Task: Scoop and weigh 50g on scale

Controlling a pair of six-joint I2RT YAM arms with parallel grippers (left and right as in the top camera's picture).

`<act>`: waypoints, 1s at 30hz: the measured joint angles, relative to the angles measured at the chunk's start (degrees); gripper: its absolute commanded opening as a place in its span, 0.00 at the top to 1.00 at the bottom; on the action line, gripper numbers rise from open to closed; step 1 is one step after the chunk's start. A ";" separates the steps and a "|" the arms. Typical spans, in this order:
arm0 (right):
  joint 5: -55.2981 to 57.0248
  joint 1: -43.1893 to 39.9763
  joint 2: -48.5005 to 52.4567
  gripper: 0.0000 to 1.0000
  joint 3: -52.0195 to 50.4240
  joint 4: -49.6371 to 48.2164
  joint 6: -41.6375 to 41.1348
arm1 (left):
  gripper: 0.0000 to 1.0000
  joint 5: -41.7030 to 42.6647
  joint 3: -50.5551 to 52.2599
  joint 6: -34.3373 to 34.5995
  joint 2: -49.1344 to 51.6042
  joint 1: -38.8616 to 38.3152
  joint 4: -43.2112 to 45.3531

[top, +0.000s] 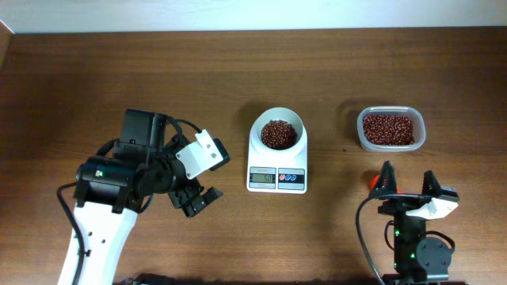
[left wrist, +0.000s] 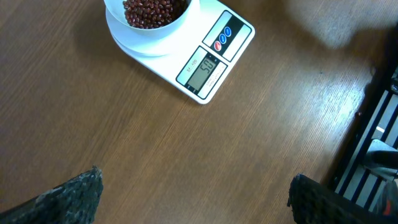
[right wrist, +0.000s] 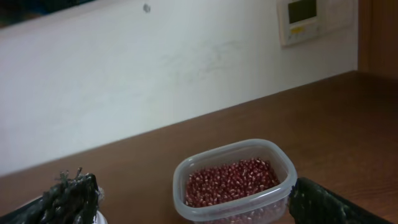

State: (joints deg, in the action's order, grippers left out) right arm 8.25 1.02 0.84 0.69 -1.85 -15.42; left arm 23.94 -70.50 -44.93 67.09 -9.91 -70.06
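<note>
Scale point(top: 276, 162) mid-desk point(top: 158, 71), long axis near-to-far, display at near end, white bowl point(top: 276, 133) of red beans on far end. Left fingers point(left wrist: 68, 198) spread wide, empty, near-left of it, closer than right fingers point(top: 386, 180), equally wide, empty, by the bean tub point(top: 390, 130).

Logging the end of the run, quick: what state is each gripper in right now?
Left gripper: open, holding nothing.
Right gripper: open, holding nothing.
</note>
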 measured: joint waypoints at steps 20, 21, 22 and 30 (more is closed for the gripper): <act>-1.75 0.22 0.00 0.01 -0.07 5.46 8.52 | 0.01 0.00 0.00 0.00 0.00 0.00 0.00; -1.88 0.22 0.00 0.01 -0.07 5.49 8.57 | 0.01 0.00 0.00 0.00 0.00 0.00 0.00; -1.92 0.22 0.00 0.01 -0.07 5.49 8.61 | 0.01 0.00 0.00 0.00 0.00 0.00 0.00; -2.16 0.09 0.00 0.01 -0.07 5.49 8.79 | 0.01 0.00 0.00 0.00 0.00 0.00 0.00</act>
State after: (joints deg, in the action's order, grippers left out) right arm 6.09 1.10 0.84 0.62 3.64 -6.63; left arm 23.94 -70.50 -44.93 67.09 -9.91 -70.06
